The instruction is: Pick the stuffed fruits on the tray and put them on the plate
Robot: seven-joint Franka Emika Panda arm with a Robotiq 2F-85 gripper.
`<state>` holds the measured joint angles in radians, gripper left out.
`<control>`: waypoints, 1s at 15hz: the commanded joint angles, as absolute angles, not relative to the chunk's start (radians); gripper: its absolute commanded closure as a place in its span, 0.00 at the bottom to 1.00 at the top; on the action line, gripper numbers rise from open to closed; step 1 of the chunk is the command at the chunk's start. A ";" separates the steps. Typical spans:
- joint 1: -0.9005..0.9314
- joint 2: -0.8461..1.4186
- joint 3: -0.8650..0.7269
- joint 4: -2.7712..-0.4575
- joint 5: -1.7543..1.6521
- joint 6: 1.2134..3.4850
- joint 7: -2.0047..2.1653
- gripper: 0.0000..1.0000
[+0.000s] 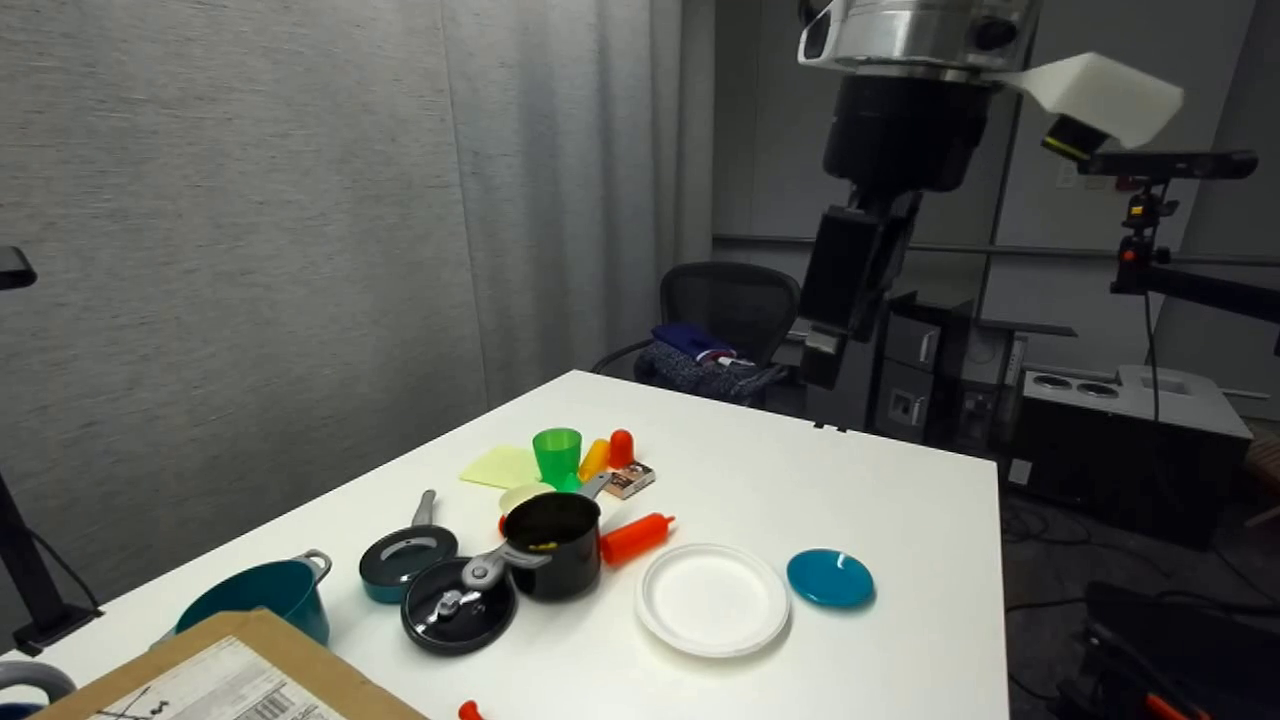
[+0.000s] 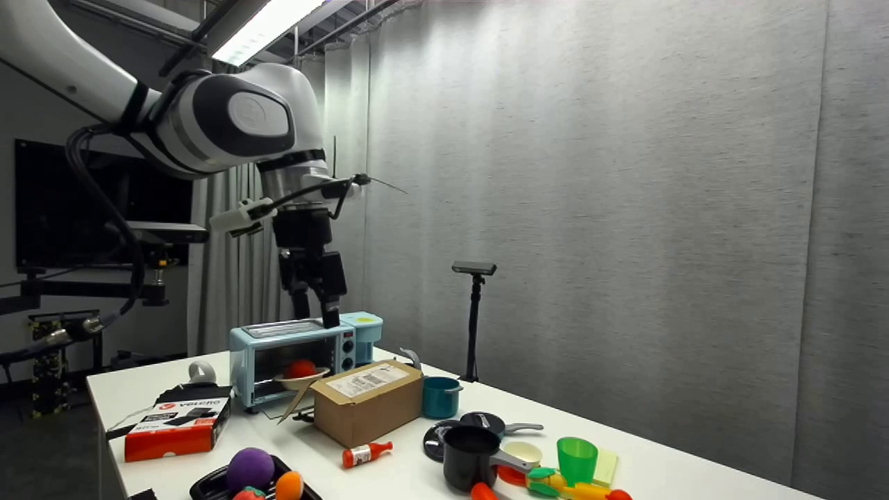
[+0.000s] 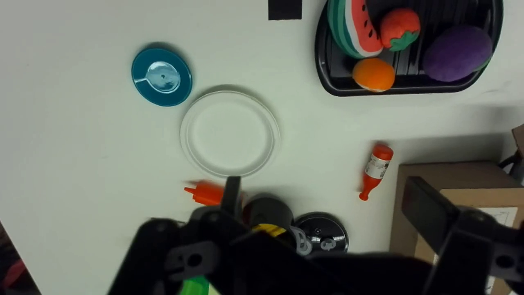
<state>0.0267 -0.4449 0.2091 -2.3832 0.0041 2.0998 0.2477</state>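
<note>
In the wrist view, the black tray at the top right holds a plush watermelon slice, a red-orange strawberry, an orange fruit and a purple one. An exterior view shows the purple fruit and orange fruit at its bottom edge. The round white plate is bare; it also shows in an exterior view. My gripper is open and empty, its fingers wide apart, high above the table. It also shows in both exterior views.
A blue dish lies beside the plate. A black pot, its lid, a red squeeze bottle and green cup are nearby. A cardboard box, toy oven and Velcro box stand on the table.
</note>
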 commanded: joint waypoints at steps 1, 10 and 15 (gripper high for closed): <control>0.038 -0.231 0.203 -2.276 0.036 2.097 0.310 0.00; 0.088 -0.005 0.172 -2.287 0.145 2.227 0.311 0.00; 0.095 0.038 0.171 -2.267 0.147 2.217 0.310 0.00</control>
<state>0.0702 0.0378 0.1958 -2.2686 0.1460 2.2196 0.3112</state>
